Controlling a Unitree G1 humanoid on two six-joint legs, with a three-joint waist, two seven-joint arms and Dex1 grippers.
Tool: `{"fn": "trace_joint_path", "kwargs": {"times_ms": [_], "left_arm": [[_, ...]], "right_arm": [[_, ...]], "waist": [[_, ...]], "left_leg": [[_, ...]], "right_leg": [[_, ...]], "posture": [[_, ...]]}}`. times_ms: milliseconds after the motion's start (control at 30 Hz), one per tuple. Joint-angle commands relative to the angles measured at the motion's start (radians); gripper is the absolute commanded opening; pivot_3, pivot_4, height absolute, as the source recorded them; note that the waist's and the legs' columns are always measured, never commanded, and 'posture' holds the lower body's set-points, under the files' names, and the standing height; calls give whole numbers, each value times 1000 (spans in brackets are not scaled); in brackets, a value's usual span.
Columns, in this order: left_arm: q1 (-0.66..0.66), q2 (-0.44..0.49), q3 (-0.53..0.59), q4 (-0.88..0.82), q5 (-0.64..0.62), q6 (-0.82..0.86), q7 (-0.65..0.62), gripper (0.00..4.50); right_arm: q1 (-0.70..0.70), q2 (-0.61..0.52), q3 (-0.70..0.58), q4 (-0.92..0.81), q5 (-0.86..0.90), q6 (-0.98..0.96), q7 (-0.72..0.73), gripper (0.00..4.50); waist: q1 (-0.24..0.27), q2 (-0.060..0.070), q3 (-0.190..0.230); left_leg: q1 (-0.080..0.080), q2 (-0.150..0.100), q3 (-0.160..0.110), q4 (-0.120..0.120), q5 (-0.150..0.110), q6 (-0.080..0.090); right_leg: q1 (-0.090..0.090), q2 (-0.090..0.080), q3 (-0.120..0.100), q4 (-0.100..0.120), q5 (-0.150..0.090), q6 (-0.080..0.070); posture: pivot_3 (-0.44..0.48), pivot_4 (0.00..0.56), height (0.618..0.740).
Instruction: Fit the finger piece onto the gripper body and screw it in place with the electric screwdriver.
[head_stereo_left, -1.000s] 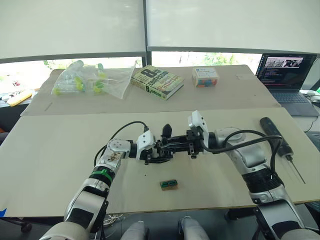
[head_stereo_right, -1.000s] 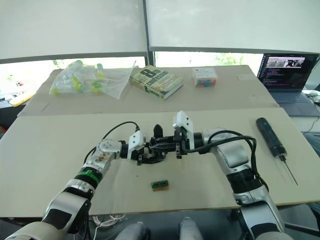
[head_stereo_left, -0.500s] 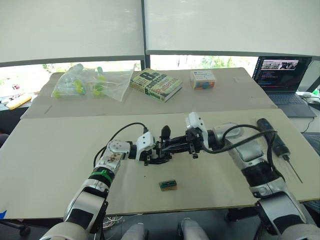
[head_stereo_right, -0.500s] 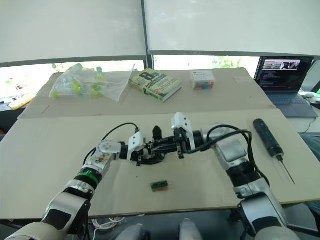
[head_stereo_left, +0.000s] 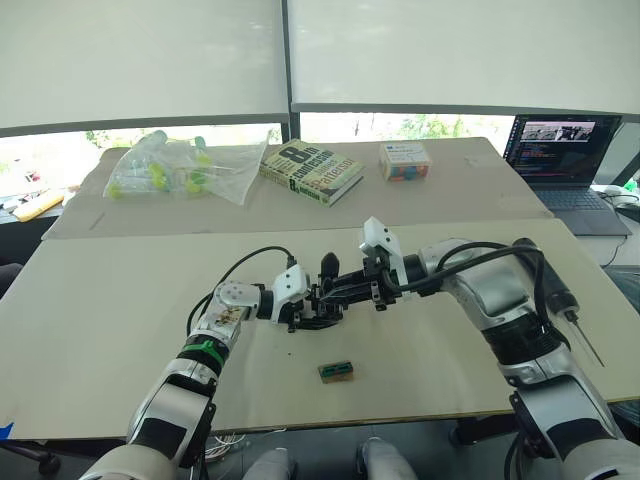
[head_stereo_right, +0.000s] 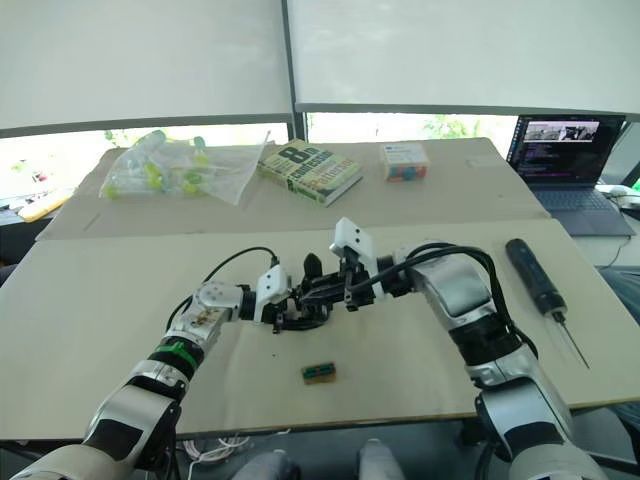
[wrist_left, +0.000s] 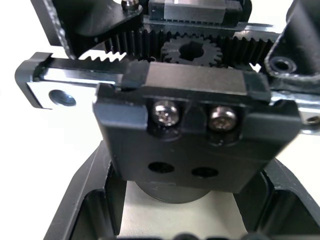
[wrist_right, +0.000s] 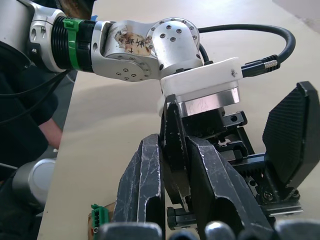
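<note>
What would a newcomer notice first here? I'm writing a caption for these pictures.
Mid-table, the left end effector holds the gripper body while the right end effector, shut on the finger piece, presses in against it. The electric screwdriver lies untouched at the table's right edge.

We see that the right gripper (head_stereo_left: 335, 291) has tilted since a second ago, so its white housing now sits higher and closer to the left gripper (head_stereo_left: 303, 306). Its fingers (wrist_right: 150, 185) stay clamped on the finger piece (wrist_right: 173, 150), pressed against the gripper body (wrist_left: 195, 135).
</note>
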Motion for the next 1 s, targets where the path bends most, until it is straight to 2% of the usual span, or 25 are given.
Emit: {"fn": "trace_joint_path", "kwargs": {"times_ms": [33,700,867,933,1000], "left_arm": [[-26,4,24,-29,-19,-14,-9,2321],[-31,-2,19,-20,-16,-21,-15,2321],[-29,-1,21,-18,-17,-23,-14,2321],[-28,-1,21,-17,-17,-23,-14,2321],[-27,-3,21,-17,-17,-23,-14,2321]], "right_arm": [[92,-58,107,62,-130,58,-54,300],[53,-67,116,-5,-118,61,-67,300],[29,-33,50,-41,-83,7,-96,300],[6,-26,5,-62,-40,49,-105,1322],[-7,-31,-17,-85,-31,52,-108,1962]], "waist": [[0,0,0],[0,0,0],[0,0,0],[0,0,0],[0,-1,4]], "left_leg": [[0,0,0,0,0,0],[0,0,0,-1,0,0],[0,0,0,-1,0,0],[-1,0,0,-1,0,0],[-3,0,0,-1,0,0]], "right_leg": [[0,0,0,0,0,0],[0,0,0,-1,0,1],[0,0,0,-1,-1,2],[-1,0,0,-1,-1,2],[-3,0,0,-1,0,0]], "posture": [[0,150,740],[0,150,740],[0,150,740],[0,150,740],[0,150,740]]}}
